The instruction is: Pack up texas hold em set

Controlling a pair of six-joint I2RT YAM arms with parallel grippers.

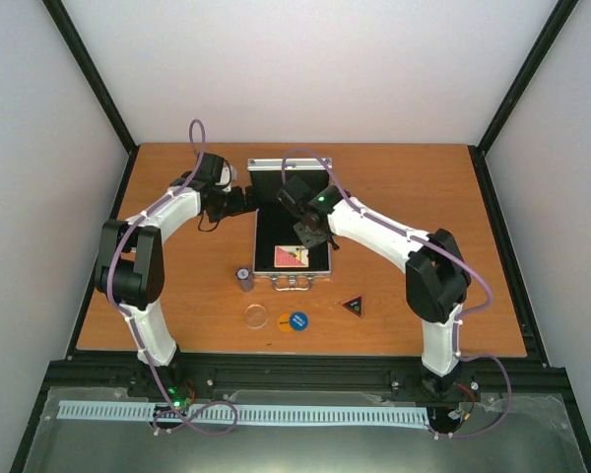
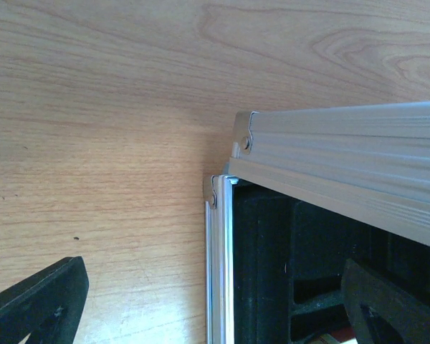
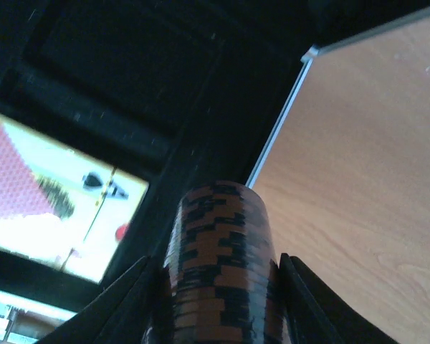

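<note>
Jaws straddle one wall of the open silver case (image 2: 344, 147), black lining (image 2: 269, 265) inside, wooden table (image 2: 93, 143) outside.

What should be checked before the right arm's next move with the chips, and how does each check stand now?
1. Grip: the right gripper is shut on the chip stack. Ok.
2. Position: the stack hangs over the open case, inside its right wall. Ok.
3. The lid stands up, out of the way. Ok.
4. Slot under the stack free: cannot tell, the stack hides it.
5. The card deck lies in the case, to the side of the stack. Ok.
6. The left gripper is open, with fingers on either side of the case's left wall, apart from the right arm. Ok.
</note>
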